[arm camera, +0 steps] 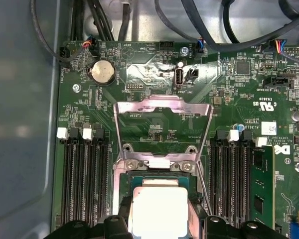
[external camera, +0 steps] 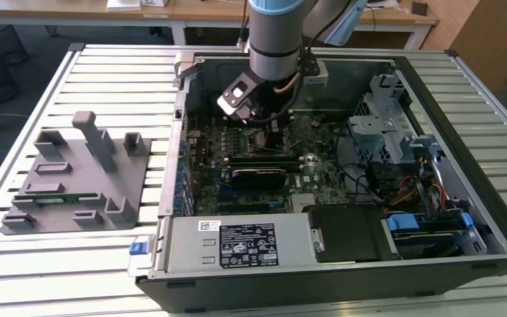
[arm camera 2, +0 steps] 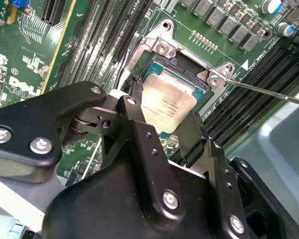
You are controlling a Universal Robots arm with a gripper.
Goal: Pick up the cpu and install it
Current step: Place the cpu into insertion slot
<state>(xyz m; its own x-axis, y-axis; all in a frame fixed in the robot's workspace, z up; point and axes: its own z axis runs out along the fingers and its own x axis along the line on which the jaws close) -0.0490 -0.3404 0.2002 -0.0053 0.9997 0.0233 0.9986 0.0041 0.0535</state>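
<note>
One cpu (arm camera 2: 168, 105) beneath the claw (arm camera 2: 163, 114), at the open socket (arm camera 2: 162, 48)

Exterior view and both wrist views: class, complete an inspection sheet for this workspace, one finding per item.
Surface: slatted metal table carrying an open computer case.
Job's things: cpu at the open socket, load plate raised.
Clutter: grey fixture block at the exterior view's left, holding a green memory stick.
Hand: hand shut on the cpu, fingers on two opposite edges.
Cables: dark cables by the board's edge; coloured wires in the case.
Surroundings: wooden desks behind the table.
</note>
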